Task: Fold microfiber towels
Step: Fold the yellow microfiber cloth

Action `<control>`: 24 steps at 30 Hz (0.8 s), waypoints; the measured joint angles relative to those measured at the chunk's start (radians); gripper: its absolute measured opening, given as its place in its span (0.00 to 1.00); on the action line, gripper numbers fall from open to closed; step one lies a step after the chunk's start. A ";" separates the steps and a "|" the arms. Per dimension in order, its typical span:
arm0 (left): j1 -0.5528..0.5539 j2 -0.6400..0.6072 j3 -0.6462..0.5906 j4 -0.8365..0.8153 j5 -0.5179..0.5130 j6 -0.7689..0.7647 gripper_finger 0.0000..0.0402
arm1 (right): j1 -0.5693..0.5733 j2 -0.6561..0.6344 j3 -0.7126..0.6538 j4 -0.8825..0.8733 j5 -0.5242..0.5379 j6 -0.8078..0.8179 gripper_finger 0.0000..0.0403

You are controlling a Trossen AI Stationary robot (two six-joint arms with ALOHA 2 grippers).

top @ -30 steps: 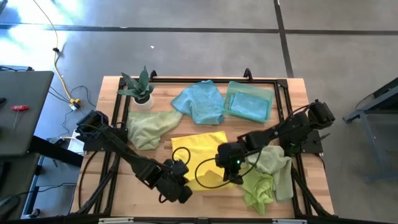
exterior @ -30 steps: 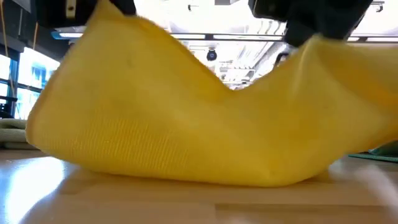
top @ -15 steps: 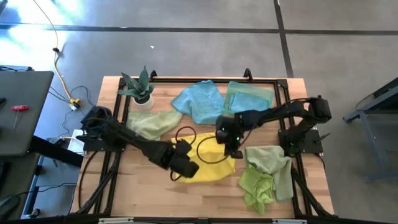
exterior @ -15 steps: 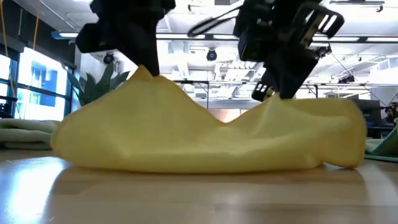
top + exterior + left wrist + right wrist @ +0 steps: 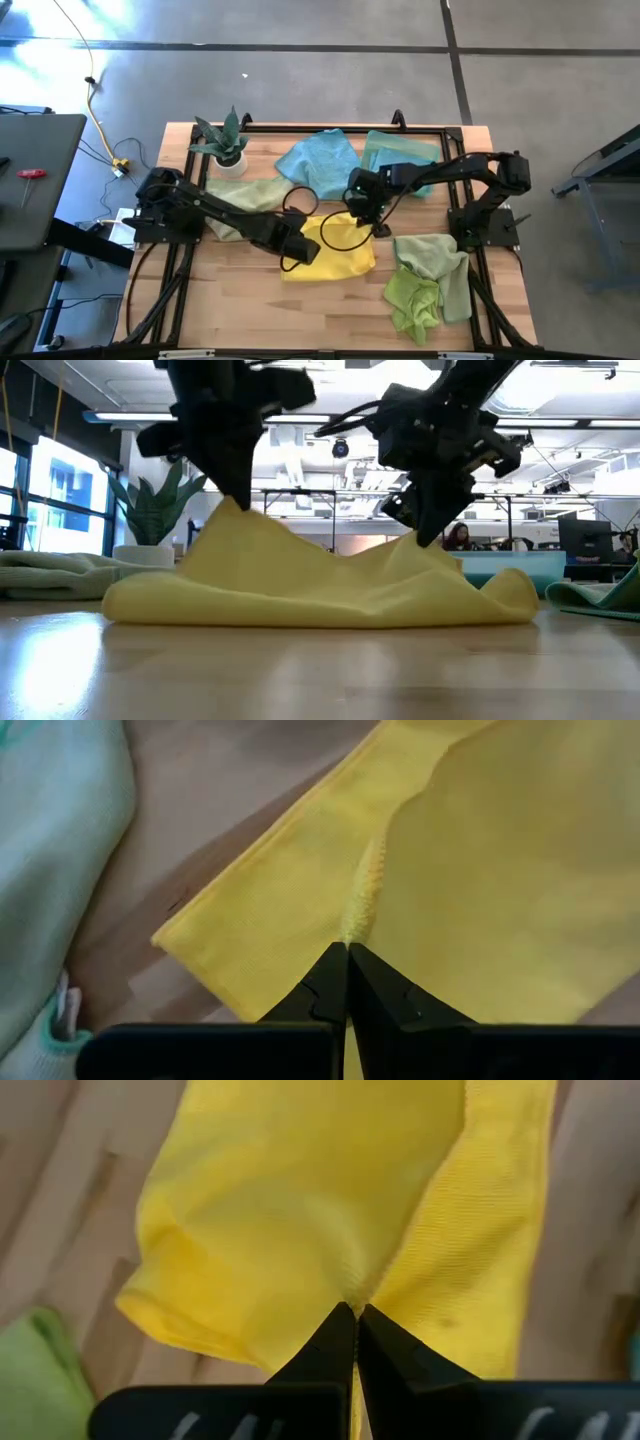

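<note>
Both grippers have carried the soft yellow microfiber towel's near edge farther back; left gripper and right gripper pinch corners, mid-counter. Lower both evenly, aligning edges before release.

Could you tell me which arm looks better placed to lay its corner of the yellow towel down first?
Probably the right. The left gripper pinches the yellow towel higher over the folded layer, while the right gripper holds its corner at the far edge.
</note>
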 joint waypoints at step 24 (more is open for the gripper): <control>0.007 0.094 0.000 -0.183 -0.052 -0.138 0.00 | -0.005 0.092 0.023 0.080 0.107 -0.057 0.00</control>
